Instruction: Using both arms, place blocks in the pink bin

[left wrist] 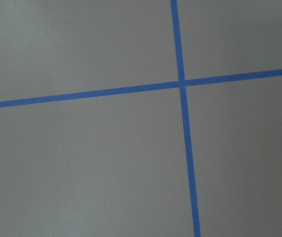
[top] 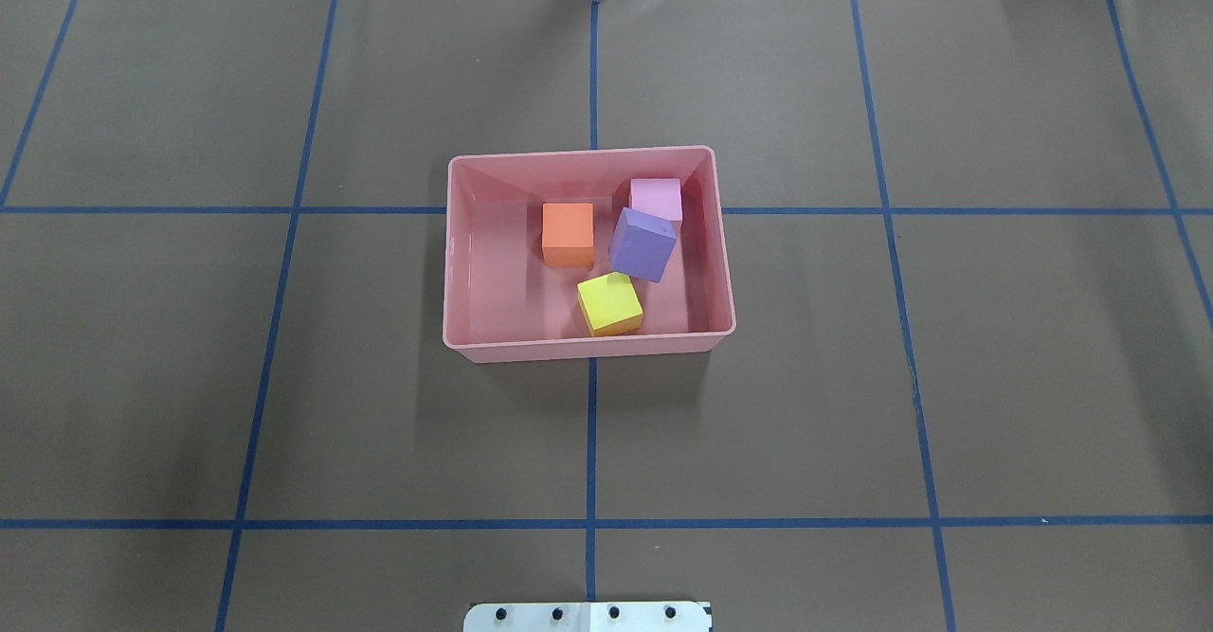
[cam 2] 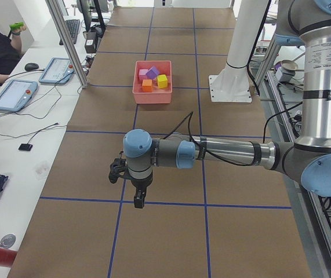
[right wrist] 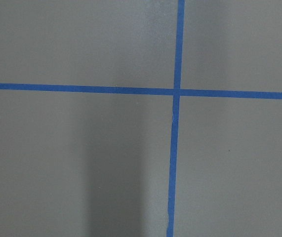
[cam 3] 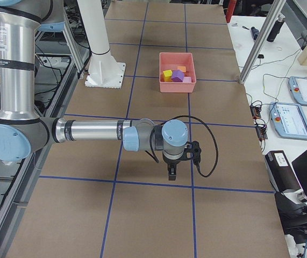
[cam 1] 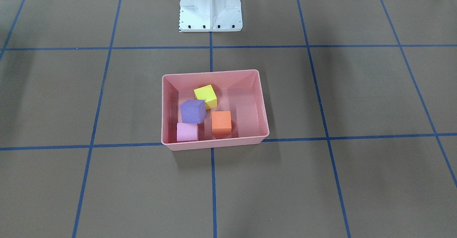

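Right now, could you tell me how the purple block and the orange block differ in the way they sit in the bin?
The purple block is turned askew to the walls; the orange block sits square. Purple looks to touch the pink block; orange stands apart. Both are in the pink bin.

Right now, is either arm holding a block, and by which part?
No: orange block, pink block, purple block and yellow block all lie in the pink bin.
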`<state>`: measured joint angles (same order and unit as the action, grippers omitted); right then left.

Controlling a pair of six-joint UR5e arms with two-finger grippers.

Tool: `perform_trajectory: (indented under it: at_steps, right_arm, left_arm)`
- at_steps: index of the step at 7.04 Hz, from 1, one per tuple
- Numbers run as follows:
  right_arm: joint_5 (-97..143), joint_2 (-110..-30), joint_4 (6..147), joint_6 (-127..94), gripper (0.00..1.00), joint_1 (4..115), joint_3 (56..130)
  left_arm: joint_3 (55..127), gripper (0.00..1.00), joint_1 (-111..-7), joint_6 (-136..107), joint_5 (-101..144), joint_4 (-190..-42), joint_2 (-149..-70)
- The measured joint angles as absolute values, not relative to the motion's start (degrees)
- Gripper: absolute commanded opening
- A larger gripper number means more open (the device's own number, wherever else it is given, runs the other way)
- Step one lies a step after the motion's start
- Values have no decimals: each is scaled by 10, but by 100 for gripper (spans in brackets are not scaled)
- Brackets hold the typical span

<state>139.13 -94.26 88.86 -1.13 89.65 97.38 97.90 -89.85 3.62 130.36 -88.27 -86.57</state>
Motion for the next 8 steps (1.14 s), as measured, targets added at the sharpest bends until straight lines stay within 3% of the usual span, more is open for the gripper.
perform_trajectory:
  at_steps: [8]
  right_arm:
    - [1391, -940, 885, -11, 100, 896, 974]
  left_arm:
    - [969, 100, -899, 36, 1319, -886, -867]
